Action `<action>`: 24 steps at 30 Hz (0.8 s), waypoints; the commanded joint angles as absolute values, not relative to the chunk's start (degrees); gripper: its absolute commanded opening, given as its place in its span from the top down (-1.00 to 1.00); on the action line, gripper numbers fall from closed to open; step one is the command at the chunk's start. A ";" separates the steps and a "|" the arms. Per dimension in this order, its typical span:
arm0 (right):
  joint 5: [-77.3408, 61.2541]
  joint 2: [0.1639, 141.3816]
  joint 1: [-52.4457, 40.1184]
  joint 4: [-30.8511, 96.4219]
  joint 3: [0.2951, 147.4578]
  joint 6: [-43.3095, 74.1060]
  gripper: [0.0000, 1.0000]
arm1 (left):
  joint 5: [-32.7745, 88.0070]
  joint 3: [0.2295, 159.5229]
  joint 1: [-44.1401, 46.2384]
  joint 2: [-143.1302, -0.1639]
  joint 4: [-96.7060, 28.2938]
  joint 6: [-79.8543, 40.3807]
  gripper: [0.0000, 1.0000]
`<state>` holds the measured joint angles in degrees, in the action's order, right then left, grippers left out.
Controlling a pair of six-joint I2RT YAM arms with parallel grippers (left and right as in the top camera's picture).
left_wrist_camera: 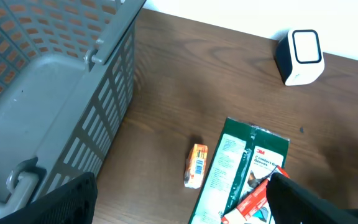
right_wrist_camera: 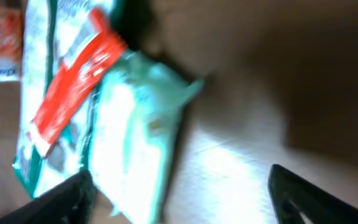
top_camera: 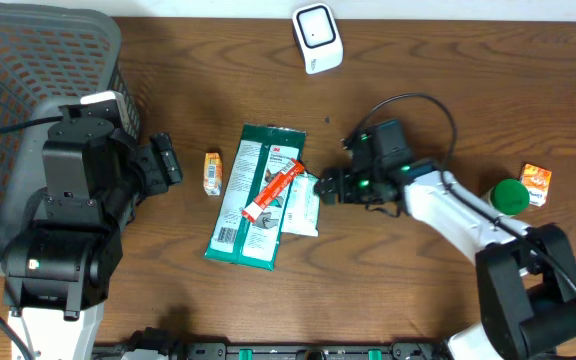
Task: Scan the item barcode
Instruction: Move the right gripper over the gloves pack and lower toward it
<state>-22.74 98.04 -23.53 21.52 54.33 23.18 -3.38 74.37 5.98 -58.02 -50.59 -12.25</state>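
- The right fingers [right_wrist_camera: 316, 193] stand wide apart, with the pale green pouch [right_wrist_camera: 135, 143] just ahead of them and not gripped.
- In the overhead view the pouch lies mid-frame on the surface [top_camera: 418, 300], against the right edge of a dark green packet [top_camera: 253, 215] with a red sachet [top_camera: 273, 190] on top.
- The white scanner [top_camera: 317, 38] sits at upper centre, well apart.
- The left fingers [left_wrist_camera: 67, 199] are spread wide, holding nothing, near the grey basket [top_camera: 28, 60].

Grey mesh basket [top_camera: 8, 80] in upper left of frame, on dark wooden table [top_camera: 418, 60]. Green 3M glove pack [top_camera: 266, 148] flat at centre, slightly tilted. Red sachet [top_camera: 273, 190] lies diagonally across pack's right side. Small orange packet [top_camera: 213, 172] just left of pack, not touching. Far right: green round object [top_camera: 512, 196] just beside small orange carton [top_camera: 537, 184].
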 commanded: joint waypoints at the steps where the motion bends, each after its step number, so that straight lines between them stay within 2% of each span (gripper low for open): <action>1: -23.57 98.26 -27.81 21.93 54.96 27.00 -0.44 | -3.70 74.91 5.63 -58.00 -50.57 -12.58 -0.74; 2: -23.59 98.24 -28.97 21.96 54.96 27.46 -0.36 | -3.70 74.91 5.63 -58.00 -50.57 -12.58 -0.74; 6: -23.18 98.15 -32.99 21.80 56.71 28.51 -0.25 | -3.73 74.91 5.63 -58.00 -50.57 -12.58 -0.74; 11: -20.51 98.15 -34.28 29.36 65.98 29.98 -0.26 | -3.70 74.91 5.63 -58.00 -50.57 -12.58 -0.74; 13: -19.99 98.15 -34.94 29.91 70.00 30.00 -0.33 | -3.70 74.91 5.63 -57.98 -50.57 -12.58 -0.74; 17: -20.01 98.15 -36.77 22.90 72.40 30.89 -0.96 | -3.73 74.91 5.63 -58.00 -50.57 -12.58 -0.74; 23: -15.97 99.13 -40.32 17.72 71.83 39.31 -0.98 | -3.70 74.91 5.63 -58.00 -50.57 -12.58 -0.74; 24: -15.86 99.53 -40.69 17.50 71.83 39.72 -0.91 | -3.70 74.91 5.63 -58.00 -50.57 -12.58 -0.74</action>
<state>-18.61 98.10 -39.24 18.09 72.10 34.61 -3.38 74.37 5.98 -58.02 -50.59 -12.25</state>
